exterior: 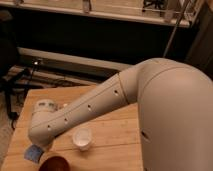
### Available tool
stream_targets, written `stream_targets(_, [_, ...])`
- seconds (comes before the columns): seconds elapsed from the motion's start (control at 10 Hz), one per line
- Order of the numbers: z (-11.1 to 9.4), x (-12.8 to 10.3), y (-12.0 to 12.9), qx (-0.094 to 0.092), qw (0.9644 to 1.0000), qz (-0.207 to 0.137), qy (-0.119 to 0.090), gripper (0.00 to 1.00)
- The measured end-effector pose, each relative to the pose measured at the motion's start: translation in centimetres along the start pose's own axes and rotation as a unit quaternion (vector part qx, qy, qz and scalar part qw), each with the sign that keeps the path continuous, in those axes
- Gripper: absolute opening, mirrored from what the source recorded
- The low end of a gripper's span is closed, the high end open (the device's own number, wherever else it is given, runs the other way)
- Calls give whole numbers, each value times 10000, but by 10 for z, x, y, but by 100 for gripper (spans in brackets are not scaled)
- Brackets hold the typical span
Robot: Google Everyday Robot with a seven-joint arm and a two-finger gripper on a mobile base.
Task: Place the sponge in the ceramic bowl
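The sponge (pixel 33 152), a small light-blue pad, hangs at the lower left just below the end of my white arm. My gripper (pixel 41 149) is mostly hidden under the wrist and is shut on the sponge. The ceramic bowl (pixel 54 163), glossy red-orange, sits at the bottom edge of the view, right beside the sponge and partly cut off. The sponge is just left of the bowl's rim and slightly above it.
A small white cup (pixel 82 139) stands on the wooden table (pixel 115 145), right of the bowl. My arm crosses the table's middle and hides what lies under it. A dark chair (pixel 7 75) stands off the table's left side.
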Motion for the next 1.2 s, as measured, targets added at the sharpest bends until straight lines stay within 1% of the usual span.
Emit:
stream_targets(0.1, [0, -1, 9, -36, 9999, -64, 79, 0])
stream_targets(0.3, [-3, -2, 25, -45, 9996, -113, 243, 0])
stream_targets(0.4, [-5, -4, 32, -29, 9996, -110, 276, 0])
stream_targets(0.5, [-9, -7, 39, 30, 9995, -101, 297, 0])
stream_targets(0.6, [-14, -13, 47, 97, 9995, -89, 275, 0])
stream_targets(0.7, [-16, -18, 56, 114, 9996, -71, 232, 1])
stream_targets(0.8, [-17, -21, 64, 116, 9998, -22, 189, 5])
stream_targets(0.9, [-17, -23, 73, 102, 9998, 61, 129, 14])
stream_targets(1.0, [-15, -22, 82, 97, 9998, 164, 57, 28])
stream_targets(1.1, [-14, -20, 84, 97, 9998, 194, 27, 36])
stream_targets(1.2, [-12, -18, 85, 98, 9998, 197, -3, 47])
